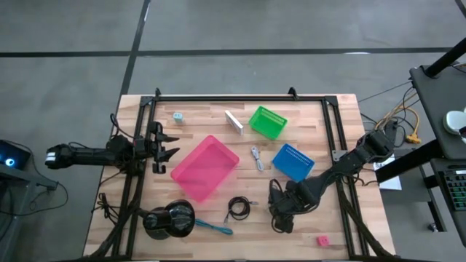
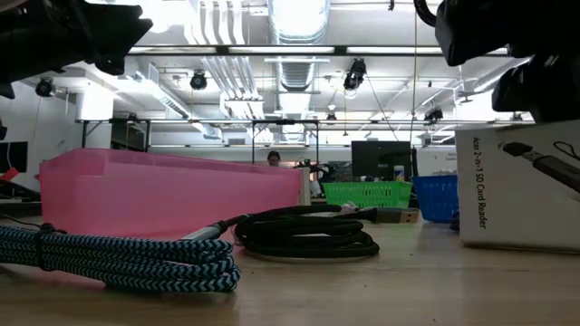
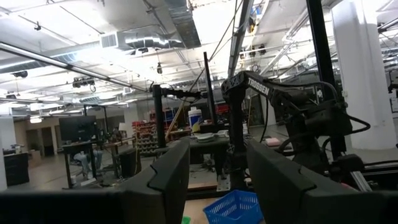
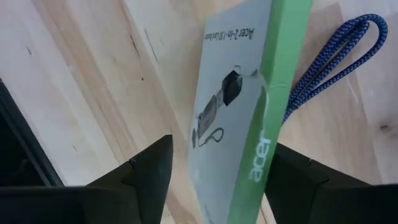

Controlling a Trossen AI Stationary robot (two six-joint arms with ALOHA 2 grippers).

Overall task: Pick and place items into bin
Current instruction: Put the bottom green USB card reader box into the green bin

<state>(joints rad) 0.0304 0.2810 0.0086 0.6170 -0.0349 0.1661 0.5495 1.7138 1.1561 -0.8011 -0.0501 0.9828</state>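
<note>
Green-edged card reader box (image 4: 239,118) stands on the counter (image 1: 342,240) between the spread fingers of the right hand (image 4: 217,177), likely set to pinch it for the pink bin (image 1: 205,168). Left hand (image 1: 166,143) waits spread, empty, beside the bin.

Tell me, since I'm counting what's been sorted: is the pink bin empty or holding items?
Empty, as far as visible: the high view looks into the pink bin and shows only bare pink floor.

Grey concrete floor (image 1: 218,29) around the wooden table (image 1: 218,120) — overhead, white ducts (image 2: 299,23) and bright ceiling lamps (image 3: 211,18).
</note>
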